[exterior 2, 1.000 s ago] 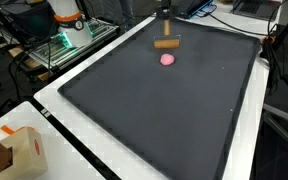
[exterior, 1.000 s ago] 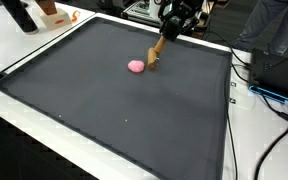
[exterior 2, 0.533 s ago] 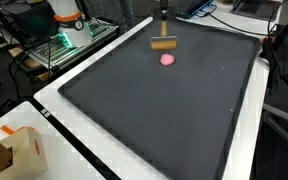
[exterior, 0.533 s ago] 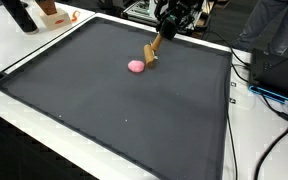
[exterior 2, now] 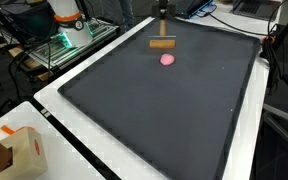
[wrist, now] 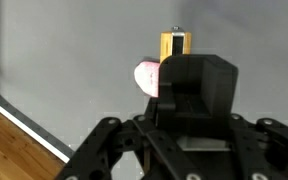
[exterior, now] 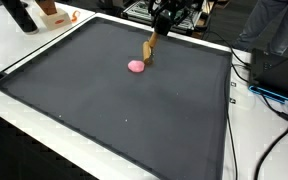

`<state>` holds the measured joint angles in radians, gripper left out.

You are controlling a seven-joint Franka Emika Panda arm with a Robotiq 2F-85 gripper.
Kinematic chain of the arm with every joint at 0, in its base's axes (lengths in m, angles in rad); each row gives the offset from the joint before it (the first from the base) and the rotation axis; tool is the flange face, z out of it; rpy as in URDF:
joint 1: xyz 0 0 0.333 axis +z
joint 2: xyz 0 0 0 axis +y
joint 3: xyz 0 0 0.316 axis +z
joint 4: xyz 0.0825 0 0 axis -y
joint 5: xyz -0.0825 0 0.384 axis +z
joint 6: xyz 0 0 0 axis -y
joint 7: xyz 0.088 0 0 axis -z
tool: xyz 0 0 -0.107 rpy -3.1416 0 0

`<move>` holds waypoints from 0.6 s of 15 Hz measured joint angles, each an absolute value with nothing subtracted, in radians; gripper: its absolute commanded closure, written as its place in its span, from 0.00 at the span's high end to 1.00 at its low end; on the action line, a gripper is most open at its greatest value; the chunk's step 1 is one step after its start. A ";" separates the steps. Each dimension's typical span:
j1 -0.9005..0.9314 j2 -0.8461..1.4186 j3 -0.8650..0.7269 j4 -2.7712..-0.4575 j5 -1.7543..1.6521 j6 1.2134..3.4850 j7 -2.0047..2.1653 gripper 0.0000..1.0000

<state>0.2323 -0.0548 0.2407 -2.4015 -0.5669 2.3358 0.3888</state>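
My gripper (exterior: 159, 30) hangs over the far side of the black mat (exterior: 114, 110), shut on a brown wooden roller (exterior: 149, 47) that slants down from its fingers. The same roller (exterior 2: 161, 44) looks level under the gripper (exterior 2: 162, 30) in an exterior view. A small pink lump (exterior: 136, 66) lies on the mat just beside and below the roller's lower end, apart from it. The wrist view shows the roller's end (wrist: 175, 45) sticking out past the black fingers (wrist: 194, 85), and the pink lump (wrist: 146, 78) half hidden beside them.
A white tabletop (exterior: 24, 50) borders the mat. A cardboard box (exterior 2: 9, 150) sits at a near corner. Cables (exterior: 269, 95) and dark equipment line one side. A lit rack (exterior 2: 64, 45) stands beyond the table, with a wooden floor (wrist: 14, 150) below.
The gripper has shifted slightly with the wooden roller, whose lower end is still close to the pink lump. The pink lump has not moved.
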 measured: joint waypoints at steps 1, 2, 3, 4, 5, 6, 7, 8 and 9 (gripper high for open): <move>0.227 -0.059 0.236 -2.398 -0.550 2.335 0.375 0.24; 0.221 -0.062 0.232 -2.393 -0.529 2.335 0.359 0.24; 0.215 -0.064 0.227 -2.385 -0.508 2.334 0.342 0.24; 0.209 -0.065 0.222 -2.378 -0.486 2.333 0.326 0.24; 0.204 -0.065 0.217 -2.370 -0.467 2.332 0.312 0.24; 0.198 -0.065 0.211 -2.360 -0.447 2.330 0.299 0.24; 0.192 -0.065 0.206 -2.351 -0.426 2.327 0.284 0.24; 0.186 -0.066 0.200 -2.341 -0.408 2.325 0.272 0.24; 0.179 -0.066 0.193 -2.330 -0.388 2.321 0.259 0.24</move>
<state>0.1793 -0.0655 0.1934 -2.3304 -0.3880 2.3212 0.2594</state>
